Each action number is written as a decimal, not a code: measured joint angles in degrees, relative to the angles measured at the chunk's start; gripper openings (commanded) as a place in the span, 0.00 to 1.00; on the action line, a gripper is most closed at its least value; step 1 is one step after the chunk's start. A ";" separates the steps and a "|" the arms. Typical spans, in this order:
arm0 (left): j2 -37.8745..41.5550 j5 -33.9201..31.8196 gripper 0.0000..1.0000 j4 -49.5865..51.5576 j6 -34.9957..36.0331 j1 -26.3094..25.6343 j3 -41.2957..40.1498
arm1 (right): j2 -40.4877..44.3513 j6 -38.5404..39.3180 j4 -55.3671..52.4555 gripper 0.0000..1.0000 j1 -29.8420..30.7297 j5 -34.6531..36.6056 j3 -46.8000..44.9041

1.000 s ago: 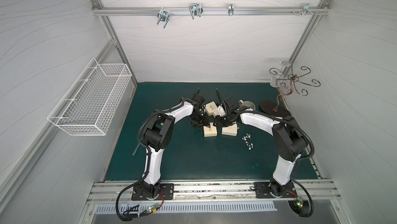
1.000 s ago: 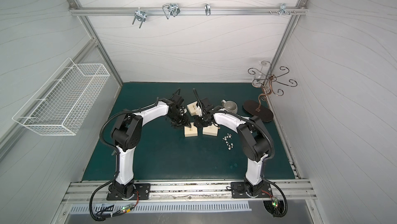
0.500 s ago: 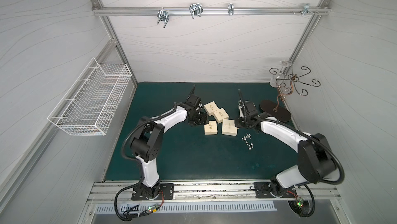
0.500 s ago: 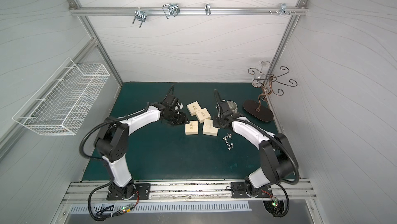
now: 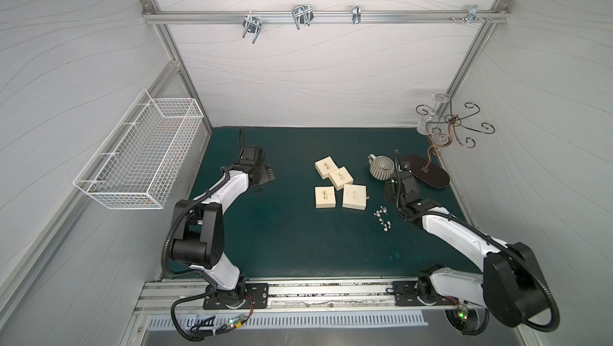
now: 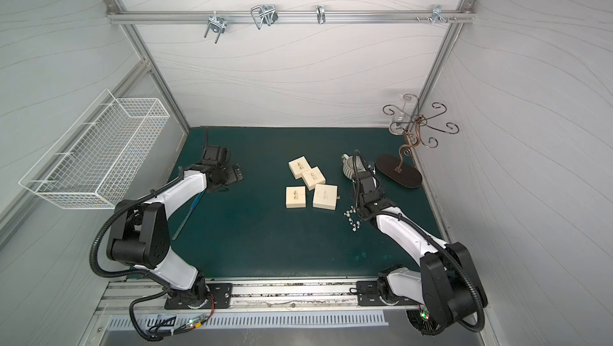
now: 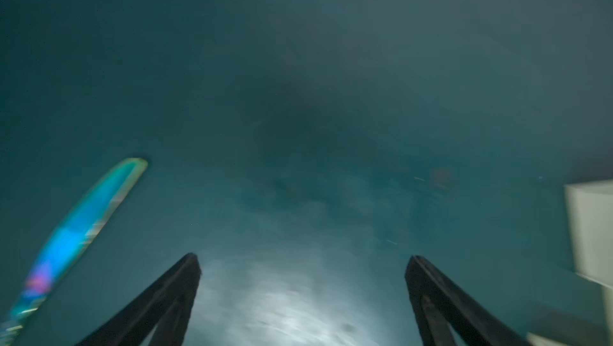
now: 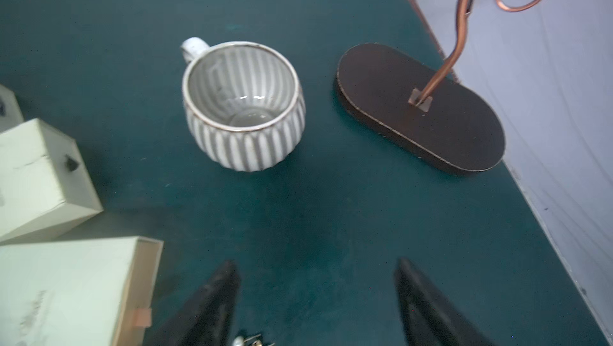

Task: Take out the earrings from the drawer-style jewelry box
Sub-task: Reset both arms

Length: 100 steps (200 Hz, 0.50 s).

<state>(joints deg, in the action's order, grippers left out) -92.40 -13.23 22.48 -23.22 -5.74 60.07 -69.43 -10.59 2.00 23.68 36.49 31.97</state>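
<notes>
Both top views are bright and evenly lit by soft white light. The pale walls (image 5: 315,72) bounce it around, and the dark teal desk (image 5: 282,244) shows clearly. Shadows are faint, just soft dark patches under the arms (image 5: 457,234). The wide lens makes the frame rail (image 5: 398,16) and the corner posts lean and bow toward the picture edges.

The right wrist view is dimmer. The striped mug (image 8: 243,105) is sharp, with small white glints inside. A soft shadow spreads on the desk between the mug and the out-of-focus right tool (image 8: 317,263). The cream boxes (image 8: 39,175) beside the mug look washed out and smeared.

The left wrist view is dark and heavily motion-blurred. A pale glare patch lies at the left tool (image 7: 303,258), and an iridescent streak (image 7: 83,228) is smeared nearby.
</notes>
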 measured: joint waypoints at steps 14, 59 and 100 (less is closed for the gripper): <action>0.00 -3.63 1.00 -1.66 2.25 0.00 -1.38 | -1.22 1.68 4.22 0.99 -0.33 1.49 -3.43; 0.09 -8.39 1.00 -6.60 5.51 0.00 -4.37 | -11.23 3.10 11.02 0.99 -2.60 3.48 -2.03; 2.05 -9.84 1.00 -10.03 6.16 0.00 -6.12 | -14.47 5.53 19.63 0.99 -8.15 0.07 -0.83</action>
<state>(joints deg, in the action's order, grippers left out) -90.35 -23.07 12.45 -17.06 -5.74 53.95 -83.90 -5.06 21.63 15.53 36.56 31.14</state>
